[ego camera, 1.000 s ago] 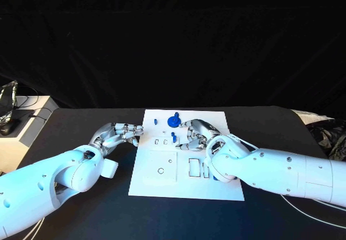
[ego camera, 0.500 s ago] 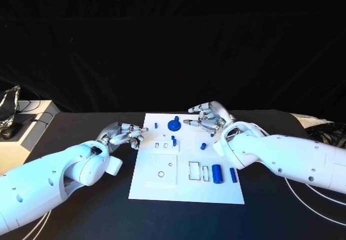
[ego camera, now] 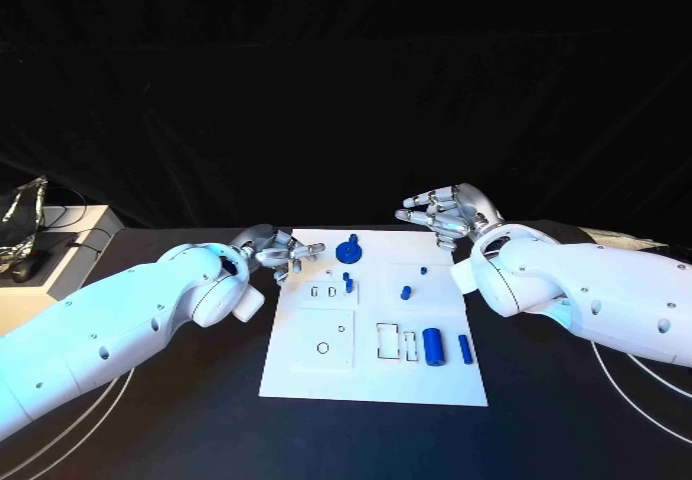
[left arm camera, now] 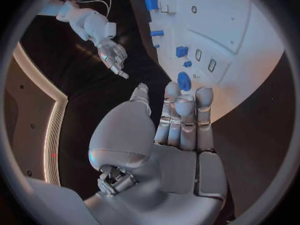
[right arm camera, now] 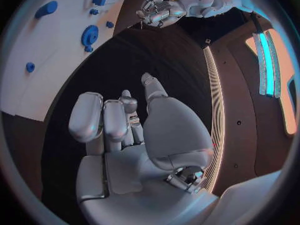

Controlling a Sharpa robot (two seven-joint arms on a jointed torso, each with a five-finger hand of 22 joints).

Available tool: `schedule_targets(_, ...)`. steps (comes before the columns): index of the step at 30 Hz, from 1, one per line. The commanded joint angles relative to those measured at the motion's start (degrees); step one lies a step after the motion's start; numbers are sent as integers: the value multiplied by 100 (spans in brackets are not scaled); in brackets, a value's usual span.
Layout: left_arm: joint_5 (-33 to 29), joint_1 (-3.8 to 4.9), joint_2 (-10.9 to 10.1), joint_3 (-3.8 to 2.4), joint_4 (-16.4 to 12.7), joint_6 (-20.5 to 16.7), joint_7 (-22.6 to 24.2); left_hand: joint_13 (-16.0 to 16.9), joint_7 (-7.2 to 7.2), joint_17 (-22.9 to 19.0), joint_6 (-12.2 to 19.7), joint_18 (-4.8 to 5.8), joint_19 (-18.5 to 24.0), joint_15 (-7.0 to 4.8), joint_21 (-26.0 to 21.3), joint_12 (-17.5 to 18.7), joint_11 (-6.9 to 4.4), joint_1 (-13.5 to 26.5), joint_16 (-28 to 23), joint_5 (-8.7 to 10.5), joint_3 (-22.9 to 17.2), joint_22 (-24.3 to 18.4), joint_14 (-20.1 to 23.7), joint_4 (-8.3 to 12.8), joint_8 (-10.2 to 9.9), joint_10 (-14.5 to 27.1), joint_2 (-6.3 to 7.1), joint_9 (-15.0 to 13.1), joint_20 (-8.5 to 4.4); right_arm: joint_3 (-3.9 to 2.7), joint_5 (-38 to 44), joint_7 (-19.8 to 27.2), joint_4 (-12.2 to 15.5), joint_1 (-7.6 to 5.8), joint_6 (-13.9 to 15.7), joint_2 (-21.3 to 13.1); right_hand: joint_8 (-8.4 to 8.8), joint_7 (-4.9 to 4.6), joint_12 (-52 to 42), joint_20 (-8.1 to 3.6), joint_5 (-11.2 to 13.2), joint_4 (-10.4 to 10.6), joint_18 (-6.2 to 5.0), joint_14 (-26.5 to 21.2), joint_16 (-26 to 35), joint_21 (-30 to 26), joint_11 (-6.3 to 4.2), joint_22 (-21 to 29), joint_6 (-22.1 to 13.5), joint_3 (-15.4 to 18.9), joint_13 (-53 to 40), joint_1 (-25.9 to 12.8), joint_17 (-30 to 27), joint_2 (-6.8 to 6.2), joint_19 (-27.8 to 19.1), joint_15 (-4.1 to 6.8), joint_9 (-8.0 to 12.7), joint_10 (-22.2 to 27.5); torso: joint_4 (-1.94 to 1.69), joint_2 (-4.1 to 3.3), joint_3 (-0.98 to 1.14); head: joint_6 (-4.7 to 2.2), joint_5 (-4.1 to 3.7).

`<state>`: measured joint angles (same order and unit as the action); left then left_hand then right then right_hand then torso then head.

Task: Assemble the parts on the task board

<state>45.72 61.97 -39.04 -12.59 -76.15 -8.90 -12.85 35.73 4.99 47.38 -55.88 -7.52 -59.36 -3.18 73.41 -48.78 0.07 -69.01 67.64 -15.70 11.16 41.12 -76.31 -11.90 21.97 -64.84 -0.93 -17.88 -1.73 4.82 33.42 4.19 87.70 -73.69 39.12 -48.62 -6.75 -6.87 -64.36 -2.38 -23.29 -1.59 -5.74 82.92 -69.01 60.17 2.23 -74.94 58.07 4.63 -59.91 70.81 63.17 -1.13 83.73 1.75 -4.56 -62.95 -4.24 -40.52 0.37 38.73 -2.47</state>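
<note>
Hovering empty with fingers apart, left hand [ego camera: 277, 250] and right hand [ego camera: 450, 213] flank the task board [ego camera: 332, 375] on the desk. Blue cylinder [ego camera: 433, 347] lies there, probably light, rigid, slippery; pinch mid-body.

Head camera looks down; wrist fisheyes, close, share task board [ego camera: 368, 340].

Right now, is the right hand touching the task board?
Apart. In the head view the right hand is raised past the far right corner of the task board, fingers spread and holding nothing; the right wrist view shows black curtain between them.
</note>
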Motion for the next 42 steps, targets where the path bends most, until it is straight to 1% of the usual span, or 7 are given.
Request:
schedule_targets(1, 817, 78, 189, 38, 130, 545, -1020, 127, -29, 159, 19, -13, -93, -11, 41, -47, -18, -35, 21, -8, 66, 184, -69, -64, 53, -41, 10, -297, -5, 0, -184, 39, 31, -6, -333, -63, 10, -102, 18, -54, -192, -64, -15, 2, -27, 18, -18, -807, 88, -4, -6, 4, -6, 42, 291, 45, -10, -20, 24, 12, 33, 16, 17)
schedule_targets(6, 1202, 215, 494, 138, 315, 880, -1477, 343, -96, 381, 31, 7, -214, -46, 58, -143, -54, -1, 56, -29, 47, 428, -152, -100, 152, -57, 98, -838, -27, 5, -49, -80, 85, -9, -392, -107, 72, -129, 45, -50, -220, -70, -17, -2, -6, -4, 0, -801, 19, 21, -3, -26, -28, 23, 286, 34, -10, -10, 36, -4, 35, 23, 25)
schedule_targets(10, 1341, 392, 732, 314, 541, 1095, -1682, 401, -143, 491, 63, 27, -277, -73, 51, -152, -99, 95, 63, -39, -27, 567, -193, -201, 264, -108, 167, -1313, -51, 8, 35, -150, 122, -9, -393, -125, 99, -135, 61, -46, -223, -68, -21, -2, 4, -20, 5, -797, 5, 37, -2, -46, -39, 10, 284, 30, -20, -7, 33, -5, 39, 29, 25)
schedule_targets(14, 1391, 627, 924, 561, 771, 1285, -1778, 405, -208, 564, 139, 52, -304, -102, 5, -193, -135, 165, 50, -31, -73, 674, -209, -373, 477, -101, 228, -2002, -85, 9, 82, -202, 136, -9, -378, -126, 111, -136, 70, -44, -228, -68, -24, -4, 14, -31, 5, -794, 6, 44, -4, -56, -49, -2, 282, 29, -29, -8, 58, -34, 52, 20, 64)
schedule_targets(18, 1412, 736, 1028, 661, 883, 1381, -1819, 416, -280, 630, 129, 64, -341, -130, -21, -248, -176, 222, 68, -31, -63, 779, -231, -409, 638, -95, 215, -2506, -103, 9, 108, -233, 140, -9, -363, -128, 125, -136, 79, -43, -241, -60, -26, -2, 18, -40, 6, -792, 7, 50, -7, -72, -53, -8, 281, 29, -40, -10, 78, -51, 70, 21, 73)
schedule_targets(22, 1419, 811, 1099, 712, 927, 1456, -1838, 449, -327, 715, 165, 88, -394, -156, -37, -280, -206, 330, 110, -28, -64, 917, -260, -431, 759, -106, 193, -2924, -131, 11, 129, -268, 136, -9, -353, -138, 125, -136, 79, -43, -241, -60, -26, -2, 18, -40, 6, -792, 7, 50, -7, -72, -53, -8, 281, 29, -40, -10, 89, -73, 74, 32, 66)
schedule_targets(42, 1294, 881, 1355, 739, 1046, 1656, -1775, 458, -302, 684, 141, 95, -388, -135, -124, -264, -183, 318, 64, -25, -123, 1054, -216, -421, 590, -63, 225, -3036, -119, 16, 146, -257, 38, -5, -213, -83, 176, -140, 187, -39, -256, -65, -40, -14, 71, -126, 6, -775, 4, 33, 38, -77, -109, -31, 271, 30, -86, 35, 104, -91, 88, 73, 90)
